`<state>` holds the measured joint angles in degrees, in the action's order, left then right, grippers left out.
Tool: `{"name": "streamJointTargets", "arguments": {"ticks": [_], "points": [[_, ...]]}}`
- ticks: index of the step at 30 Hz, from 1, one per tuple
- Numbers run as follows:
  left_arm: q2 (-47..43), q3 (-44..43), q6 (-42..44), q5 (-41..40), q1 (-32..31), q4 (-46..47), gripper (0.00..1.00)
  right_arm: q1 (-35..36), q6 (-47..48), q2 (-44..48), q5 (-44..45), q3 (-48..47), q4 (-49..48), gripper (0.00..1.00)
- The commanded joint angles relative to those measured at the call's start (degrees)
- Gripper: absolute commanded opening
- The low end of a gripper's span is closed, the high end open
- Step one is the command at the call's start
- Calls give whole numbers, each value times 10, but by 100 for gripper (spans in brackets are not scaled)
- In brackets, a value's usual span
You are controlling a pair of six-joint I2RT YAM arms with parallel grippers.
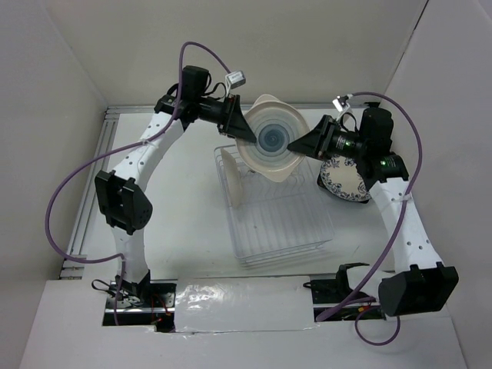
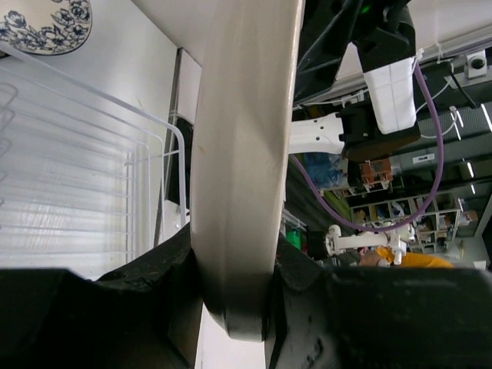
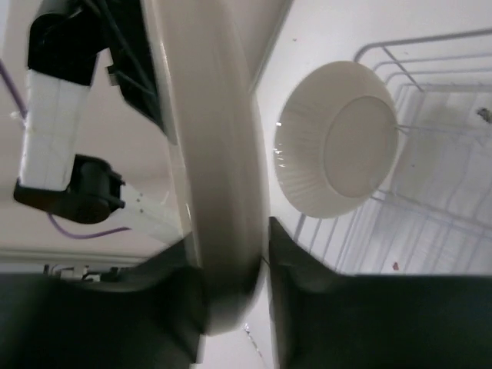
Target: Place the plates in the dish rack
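- The blue-centred plate (image 1: 269, 138) is glazed ceramic, round with a softly wavy cream rim and concentric blue-grey rings. It hangs tilted in the air above the far end of the dish rack (image 1: 280, 219).
- The left gripper (image 1: 244, 129) is clamped on the plate's left rim. In the left wrist view the thick, smooth rim fills the gap between the black fingers (image 2: 138, 277).
- The right gripper (image 1: 294, 144) has the opposite rim. Its matte black fingers (image 3: 307, 277) sit tight on either side of the edge, partly parted by the rim's thickness.
- The dish rack is a rectangular basket of thin white-silver wire with rows of upright tines, standing on the white table (image 1: 177, 215).
- A cream ribbed plate (image 3: 338, 150), finely fluted around a plain flat centre, stands on edge at the rack's far left end.
- A floral plate (image 1: 344, 183), white with dark blue flowers and a dark rim, lies on a black stand right of the rack, half hidden under the right arm.
- Both wrist views show the held plate only edge-on and slightly blurred, with its pattern hidden.
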<state>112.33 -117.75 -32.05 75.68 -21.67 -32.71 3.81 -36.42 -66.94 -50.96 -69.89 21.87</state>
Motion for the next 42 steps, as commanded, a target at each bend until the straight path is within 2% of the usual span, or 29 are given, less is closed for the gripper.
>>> {"name": "streamJointTargets", "arguments": {"ticks": [1,3,4,7,9,10,11,13,14,15,17,18,20,21,23,24,26,30,35,42], "points": [[-22,-11,-20,98,0,65,0,5,4,16,-44,-4,-63,31],[-24,-4,-20,97,0,68,0,4,0,22,-42,-4,-67,21],[-24,-3,-20,97,1,68,0,4,-1,27,-39,-5,-64,13],[-22,-3,-20,91,2,63,0,8,7,45,5,-10,-40,0],[-21,-4,-18,83,5,53,1,11,15,56,71,-20,-3,0],[-22,-4,-16,78,8,49,8,13,24,61,99,-31,11,0],[-20,-4,-15,74,8,46,36,16,28,66,124,-37,32,0],[-24,-2,-11,58,13,34,62,24,35,79,186,-56,49,0],[-27,-5,-7,50,14,30,79,30,40,82,207,-65,73,0],[-27,-7,-1,34,18,16,83,34,48,83,256,-87,87,0],[-32,-14,8,8,24,-9,85,46,58,83,308,-110,136,0],[-40,-20,15,-40,34,-37,85,63,71,80,361,-137,151,0],[-77,-4,24,-87,61,-54,85,90,84,67,429,-168,206,0],[-91,6,28,-138,75,-63,85,127,94,61,498,-200,221,0],[-133,25,35,-182,113,-76,85,165,103,41,567,-233,266,0],[-142,26,37,-232,123,-96,84,201,104,35,630,-242,279,0],[-167,24,46,-288,150,-114,84,250,104,14,684,-258,307,0],[-186,16,48,-341,180,-154,83,323,79,-49,816,-284,353,0],[-198,26,46,-360,206,-162,83,396,24,-112,905,-321,393,0],[-201,31,48,-356,240,-169,83,450,-8,-171,908,-335,394,0]]}}
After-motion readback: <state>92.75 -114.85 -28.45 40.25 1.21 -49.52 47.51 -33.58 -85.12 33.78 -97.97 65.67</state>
